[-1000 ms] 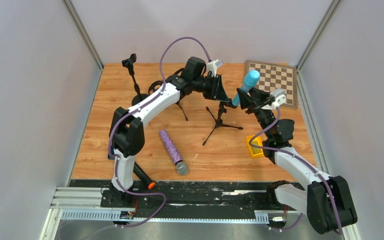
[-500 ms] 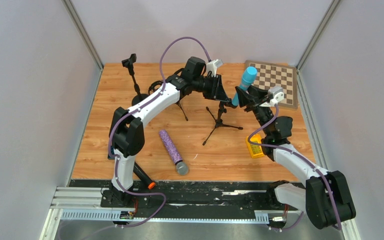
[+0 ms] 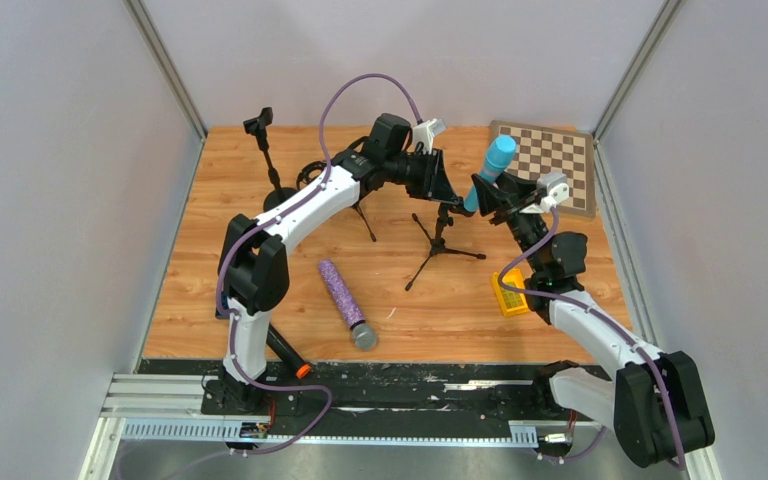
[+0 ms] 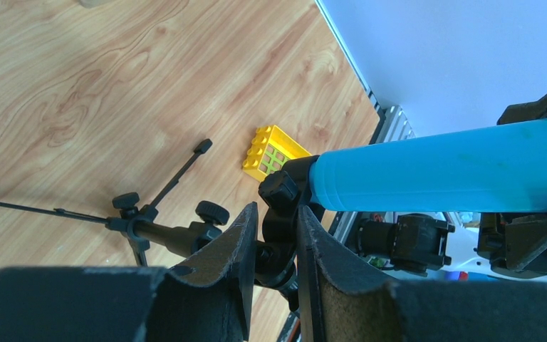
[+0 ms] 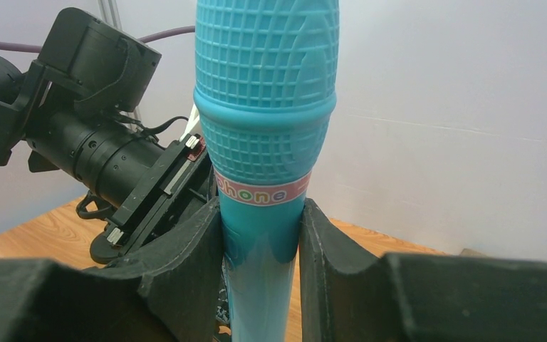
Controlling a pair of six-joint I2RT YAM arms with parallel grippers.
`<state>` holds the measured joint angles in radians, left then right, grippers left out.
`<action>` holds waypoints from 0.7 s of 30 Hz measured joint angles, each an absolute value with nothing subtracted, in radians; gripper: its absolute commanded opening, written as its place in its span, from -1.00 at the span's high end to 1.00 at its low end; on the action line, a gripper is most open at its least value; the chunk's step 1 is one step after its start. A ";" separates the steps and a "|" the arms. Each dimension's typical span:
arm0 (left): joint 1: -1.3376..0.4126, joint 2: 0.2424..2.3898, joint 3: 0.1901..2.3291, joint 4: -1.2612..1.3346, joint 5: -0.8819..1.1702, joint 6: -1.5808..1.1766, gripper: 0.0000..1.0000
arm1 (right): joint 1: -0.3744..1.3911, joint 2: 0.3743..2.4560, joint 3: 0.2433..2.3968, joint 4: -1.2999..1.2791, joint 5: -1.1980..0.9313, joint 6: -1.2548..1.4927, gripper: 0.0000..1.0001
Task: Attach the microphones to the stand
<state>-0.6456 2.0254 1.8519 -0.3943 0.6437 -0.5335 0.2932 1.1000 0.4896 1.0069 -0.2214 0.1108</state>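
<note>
My right gripper (image 3: 493,196) is shut on the light-blue microphone (image 3: 492,167), head up and tilted; in the right wrist view my gripper (image 5: 260,235) clamps its handle (image 5: 267,107). My left gripper (image 3: 444,188) is shut on the black clip at the top of the middle tripod stand (image 3: 438,240). In the left wrist view my gripper (image 4: 278,228) pinches the clip (image 4: 281,206), and the blue microphone's lower end (image 4: 441,167) meets it. The glittery purple microphone (image 3: 343,300) lies on the table. The black microphone with the orange ring (image 3: 288,355) lies at the near edge by the left base.
A tall stand with an empty clip (image 3: 268,160) rises at the back left. Another tripod's legs (image 3: 365,215) show under my left arm. A chessboard (image 3: 550,165) lies at the back right. A yellow brick (image 3: 508,293) sits by my right arm.
My right gripper has stayed almost still with the blue microphone, holding it tilted at the clip. My left gripper has stayed on the clip.
</note>
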 measured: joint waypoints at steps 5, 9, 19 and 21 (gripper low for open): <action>-0.646 2.025 1.852 -0.396 0.643 -0.533 0.39 | 0.294 1.105 0.478 1.033 -0.219 0.112 1.00; -0.646 2.025 1.852 -0.396 0.644 -0.533 0.39 | 0.294 1.095 0.445 1.071 -0.209 0.116 1.00; -0.646 2.025 1.852 -0.397 0.645 -0.533 0.39 | 0.294 1.109 0.416 1.138 -0.199 0.127 1.00; -0.646 2.025 1.852 -0.397 0.645 -0.533 0.39 | 0.297 1.118 0.423 1.139 -0.199 0.126 1.00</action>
<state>-0.6464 2.0251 1.8519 -0.3965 0.6445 -0.5335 0.2966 1.1179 0.4232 1.1389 -0.1993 0.1261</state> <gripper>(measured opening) 0.313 0.364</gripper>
